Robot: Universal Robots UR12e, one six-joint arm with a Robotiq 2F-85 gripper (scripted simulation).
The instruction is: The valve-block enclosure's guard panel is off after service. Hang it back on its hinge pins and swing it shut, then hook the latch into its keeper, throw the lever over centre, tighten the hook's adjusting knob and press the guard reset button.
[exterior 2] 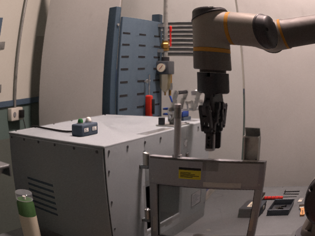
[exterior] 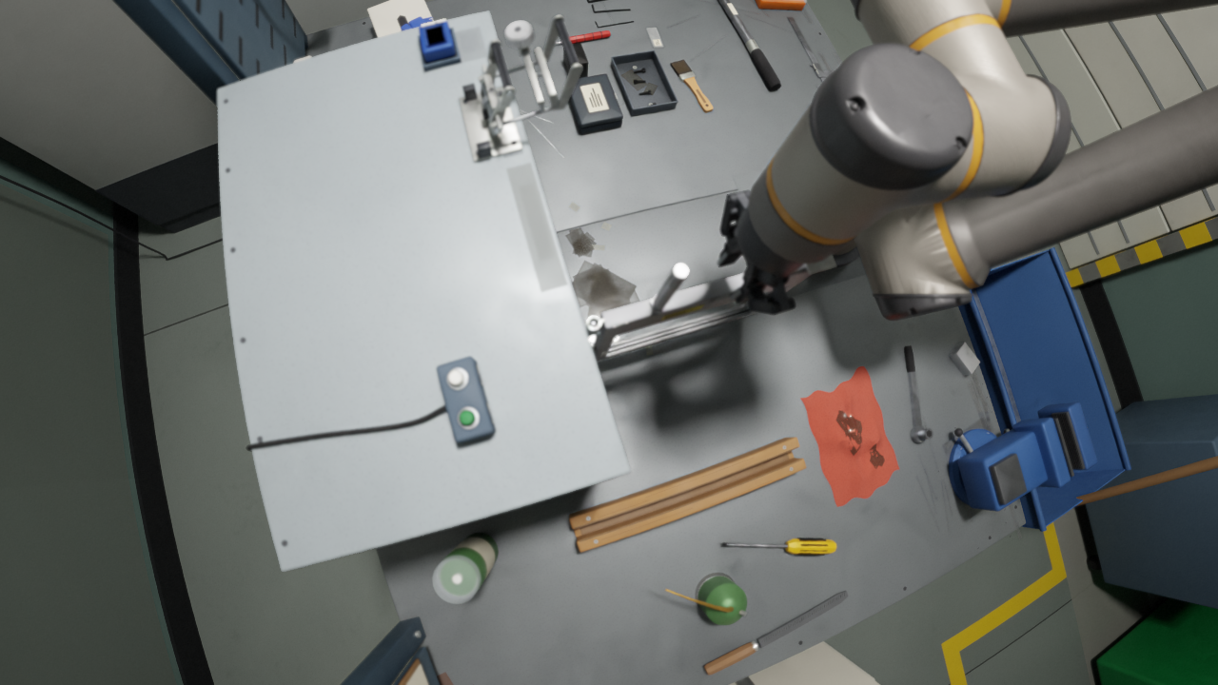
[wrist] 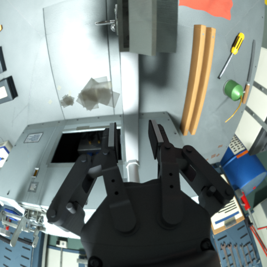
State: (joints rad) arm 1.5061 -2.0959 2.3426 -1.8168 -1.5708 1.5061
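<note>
The grey guard panel (exterior 2: 207, 193) with a clear window and a yellow label hangs on the enclosure's hinge side, swung out open from the front opening (wrist: 86, 145). Its top edge (wrist: 130, 139) runs just below my gripper (exterior 2: 213, 147) (wrist: 133, 135), which is open and holds nothing. A grey upright handle post (exterior 2: 177, 129) (exterior: 670, 288) rises from the panel's top near the hinge. The toggle latch (exterior: 502, 106) sits on the enclosure's (exterior: 383, 281) top at the far end. The button box (exterior: 465, 401) with a white and a green button sits on the top's near side.
Two dark trays (exterior: 622, 94) lie on the bench beyond the enclosure. Wooden battens (exterior: 686, 494), a red rag (exterior: 849, 436), a yellow screwdriver (exterior: 788, 545), a green can (exterior: 720, 599) and a blue vise (exterior: 1026, 460) occupy the bench on the panel's outer side.
</note>
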